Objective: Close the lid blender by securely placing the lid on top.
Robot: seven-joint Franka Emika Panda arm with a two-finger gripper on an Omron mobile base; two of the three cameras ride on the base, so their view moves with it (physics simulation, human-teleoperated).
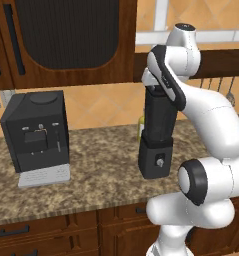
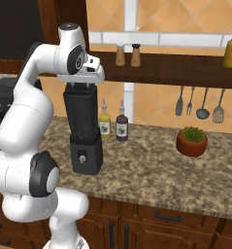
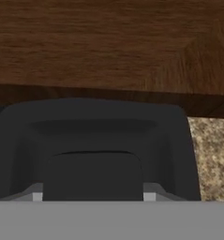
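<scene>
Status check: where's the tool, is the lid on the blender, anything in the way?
Tool shut on lid, right at the blender jar's top. Lid at the rim; seating not confirmed. Nothing blocking; two bottles stand behind, apart.

one blender [image 2: 84,131], one coffee machine [image 1: 37,132], two bottles [image 2: 113,122], two shakers [image 2: 127,55], four utensils [image 2: 199,104], one potted plant [image 2: 192,140].

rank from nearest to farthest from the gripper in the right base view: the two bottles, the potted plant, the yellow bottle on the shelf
1. The gripper sits at the top of the tall black blender; the yellow-green oil bottle and dark brown bottle, just right by the wall, are too close to call.
2. Green plant in terracotta pot, farther right on the counter.
3. Yellow bottle with red cap, far right on the shelf.
</scene>
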